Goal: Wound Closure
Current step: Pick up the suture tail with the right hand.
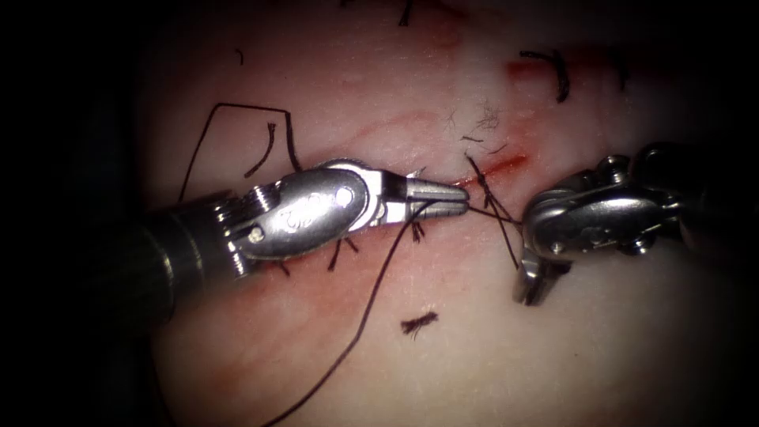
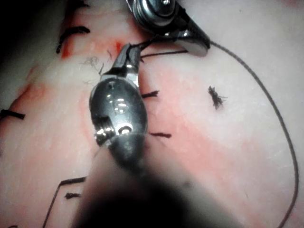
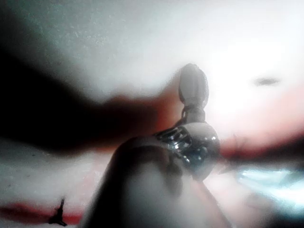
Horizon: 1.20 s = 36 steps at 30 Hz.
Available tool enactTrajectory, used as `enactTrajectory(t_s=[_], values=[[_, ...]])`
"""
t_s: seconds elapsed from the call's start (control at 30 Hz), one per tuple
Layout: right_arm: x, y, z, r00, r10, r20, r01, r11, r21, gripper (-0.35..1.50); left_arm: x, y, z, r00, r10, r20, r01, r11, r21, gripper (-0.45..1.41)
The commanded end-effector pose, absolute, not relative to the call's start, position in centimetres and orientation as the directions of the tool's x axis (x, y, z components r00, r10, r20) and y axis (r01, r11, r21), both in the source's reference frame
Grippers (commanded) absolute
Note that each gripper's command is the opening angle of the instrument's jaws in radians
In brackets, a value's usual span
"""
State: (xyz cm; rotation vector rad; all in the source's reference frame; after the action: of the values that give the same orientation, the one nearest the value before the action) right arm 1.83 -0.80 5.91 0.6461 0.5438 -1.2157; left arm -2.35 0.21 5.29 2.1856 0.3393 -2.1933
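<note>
My left tool (image 1: 443,199) clamps the thread (image 1: 379,273) beside the cut (image 1: 498,166); my right tool (image 1: 538,285) points down just right, its grip I can't tell.

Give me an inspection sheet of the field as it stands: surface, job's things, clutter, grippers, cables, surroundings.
Surface: tissue, pale, with red fluid along the cut.
Job's things: thread runs from the left tool's tip down across the tissue; strands cross at a knot by the cut. Needle: nothing seen.
Clutter: cut ends of thread lie loose on the tissue; earlier stitches further right.
Grippers: left tool jaws shut on the thread at the cut; right tool to the right, tip pointing down, grip unclear.
Cables: nothing seen.
Surroundings: dark.
</note>
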Motion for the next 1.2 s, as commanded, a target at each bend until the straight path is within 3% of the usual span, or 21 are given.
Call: enactTrajectory(t_s=[0.03,0.97,1.0,1.03,1.2], values=[[1.91,-0.75,5.94,0.264,-0.673,-0.691,0.964,0.215,0.158,-0.35,-2.40,0.27,5.32,-0.013,0.131,-0.991,0.172,-0.976,-0.131,-0.35],[2.11,-0.79,5.72,0.278,-0.646,-0.711,0.954,0.270,0.128,-0.35,-2.40,0.26,5.31,-0.013,0.131,-0.991,0.173,-0.976,-0.132,-0.35],[2.11,-0.82,5.75,0.274,-0.647,-0.712,0.952,0.288,0.104,0.29,-2.40,0.26,5.31,-0.013,0.131,-0.991,0.173,-0.976,-0.132,-0.35],[2.11,-0.84,5.77,0.267,-0.637,-0.723,0.951,0.295,0.091,0.79,-2.40,0.26,5.31,-0.013,0.131,-0.991,0.173,-0.976,-0.132,-0.35],[2.04,-0.98,5.91,0.254,-0.632,-0.732,0.953,0.292,0.078,1.04,-2.40,0.26,5.31,-0.015,0.137,-0.990,0.171,-0.976,-0.138,-0.35]])
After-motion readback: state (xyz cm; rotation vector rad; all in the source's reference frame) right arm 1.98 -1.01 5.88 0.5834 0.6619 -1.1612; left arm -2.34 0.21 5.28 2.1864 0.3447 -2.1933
